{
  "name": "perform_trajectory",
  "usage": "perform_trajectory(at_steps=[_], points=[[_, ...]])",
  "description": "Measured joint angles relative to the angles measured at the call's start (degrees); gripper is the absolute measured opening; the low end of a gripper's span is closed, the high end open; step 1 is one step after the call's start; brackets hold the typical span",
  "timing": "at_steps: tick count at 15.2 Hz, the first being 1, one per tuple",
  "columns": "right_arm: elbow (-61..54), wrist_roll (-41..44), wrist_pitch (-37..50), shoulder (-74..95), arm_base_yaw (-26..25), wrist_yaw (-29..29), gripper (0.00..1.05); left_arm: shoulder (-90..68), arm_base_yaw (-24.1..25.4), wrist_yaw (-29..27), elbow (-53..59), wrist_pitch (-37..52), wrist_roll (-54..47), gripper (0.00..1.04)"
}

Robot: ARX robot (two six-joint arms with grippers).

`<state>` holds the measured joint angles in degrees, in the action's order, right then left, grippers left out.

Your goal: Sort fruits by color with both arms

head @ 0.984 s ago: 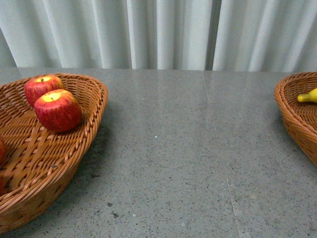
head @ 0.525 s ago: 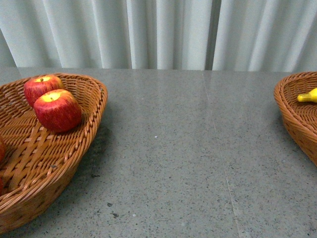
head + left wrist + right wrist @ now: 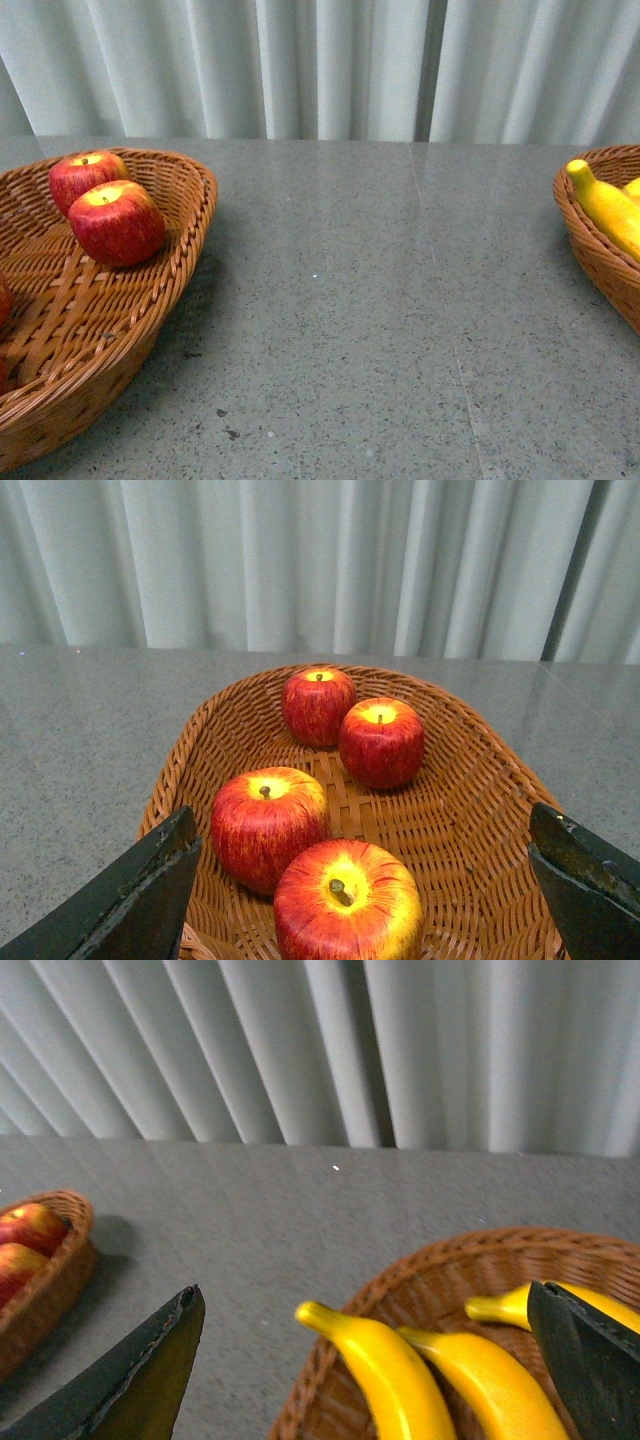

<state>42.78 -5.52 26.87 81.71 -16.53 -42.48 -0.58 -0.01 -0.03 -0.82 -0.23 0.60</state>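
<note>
Flanking grey table [image 3: 380, 300], two wicker baskets [image 3: 190, 215]

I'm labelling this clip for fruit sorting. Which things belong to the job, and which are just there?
Job:
apples
bananas
left basket
right basket
left gripper, open
right gripper, open

Just there:
table
curtain
</note>
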Motion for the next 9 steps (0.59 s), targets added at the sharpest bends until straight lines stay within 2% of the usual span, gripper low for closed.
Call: perform_trajectory(at_steps=[2,5,7,9], points=[[-2.16,-4.46,3.48,-6.36,3.82,-0.42,0.98,0.0,0.0,0.0,-0.02,0.0,0.0,0.98],[-6.93,-10.86,4.79,-18.36,10.4,3.61,0.98,0.0,0.0,0.0,-0.02,0.0,0.0,0.98],[-9.62,-12.0,-2.69,-29.11,15.43,9.55,0.98,0.0,0.0,0.0,0.0,0.02,0.0,0.98],[-13.05,-2.19,-17.03,-41.81,23.02,35.39,0.75,0.0,0.0,0.0,-0.02,-0.02,0.0,0.98]])
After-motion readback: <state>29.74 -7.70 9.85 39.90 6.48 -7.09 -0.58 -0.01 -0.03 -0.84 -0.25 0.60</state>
